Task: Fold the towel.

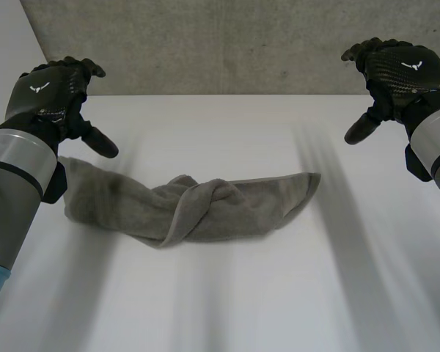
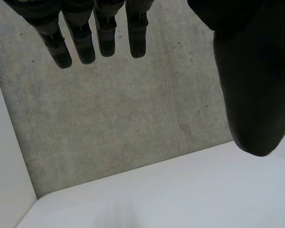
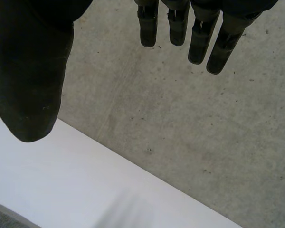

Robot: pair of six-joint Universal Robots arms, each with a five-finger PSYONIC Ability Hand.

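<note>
Grey towel (image 1: 198, 209) lies crumpled and twisted on white table (image 1: 227, 308).

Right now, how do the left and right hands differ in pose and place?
Position: left hand sits close by the towel's left end; right hand stands farther from its right end, nearer the back wall. Overlap: left arm crosses the towel in the head view; right arm does not. Shared: both open, fingers straight, holding nothing, off the towel.

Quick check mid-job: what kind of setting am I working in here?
Probably a robot test bench or lab, not a home: a plain white table set against a bare grey concrete wall, with one crumpled grey-green towel lying on it.
</note>
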